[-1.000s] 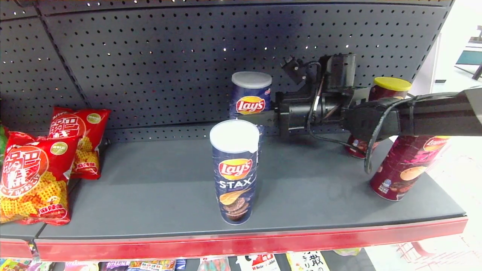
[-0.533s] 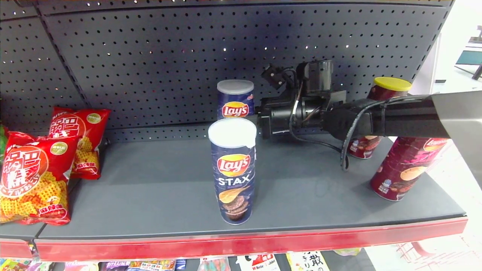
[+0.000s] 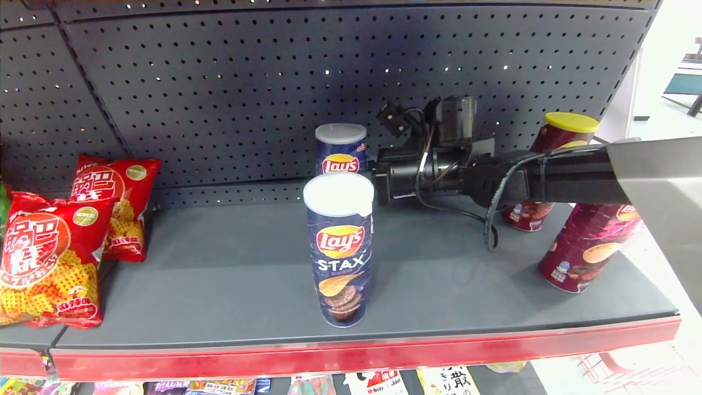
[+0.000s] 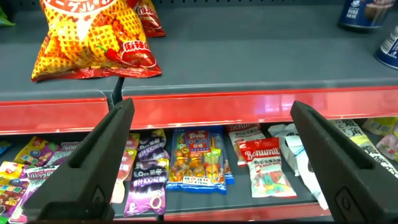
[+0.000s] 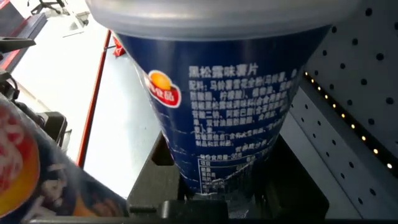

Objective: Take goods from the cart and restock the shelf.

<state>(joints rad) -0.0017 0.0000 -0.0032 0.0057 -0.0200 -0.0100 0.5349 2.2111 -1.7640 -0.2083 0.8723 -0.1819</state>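
While the blue can (image 3: 340, 149) is clamped in the right gripper (image 3: 377, 170) at the rear of the shelf (image 3: 219, 274), just behind the front can (image 3: 340, 247), it should be seated upright before release.

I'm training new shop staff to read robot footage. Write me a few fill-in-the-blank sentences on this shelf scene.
The right claw is shut on the rear can, whose colour is ___.
The left claw is ___.
The far maroon can has a ___ lid.
The red snack bags lie at the shelf's ___ end.
Missing: blue; open; yellow; left.
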